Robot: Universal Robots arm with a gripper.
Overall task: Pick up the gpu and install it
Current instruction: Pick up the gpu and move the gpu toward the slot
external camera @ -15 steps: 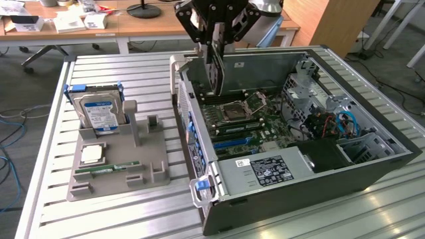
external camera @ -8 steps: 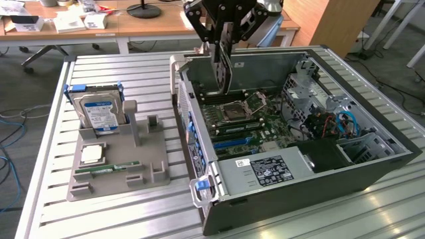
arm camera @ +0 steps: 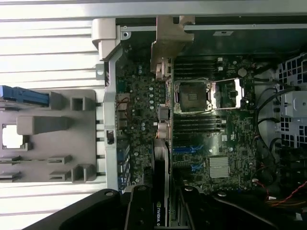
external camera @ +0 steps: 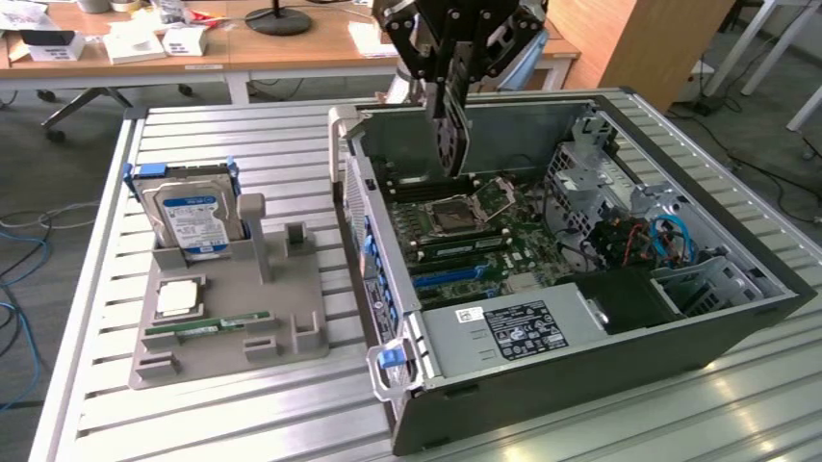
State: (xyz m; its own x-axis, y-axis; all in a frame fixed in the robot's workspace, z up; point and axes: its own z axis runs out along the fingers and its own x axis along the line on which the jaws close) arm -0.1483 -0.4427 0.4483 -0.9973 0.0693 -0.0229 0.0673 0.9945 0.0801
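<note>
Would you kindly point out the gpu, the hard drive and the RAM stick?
gpu (external camera: 452, 144), exterior view, its dark face.
hard drive (external camera: 192, 221), exterior view, its blue-white label.
RAM stick (external camera: 208, 325), exterior view, its green middle.

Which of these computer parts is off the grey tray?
The gpu: the thin dark card held on edge in the gripper over the open case. The hard drive and RAM stick sit in the tray.

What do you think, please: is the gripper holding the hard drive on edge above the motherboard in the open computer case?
Not quite: the gripper holds the gpu, a thin dark card, not the hard drive, which the exterior view shows standing in the grey holder beside the computer case. The rest is right: the card is on edge above the motherboard.
</note>
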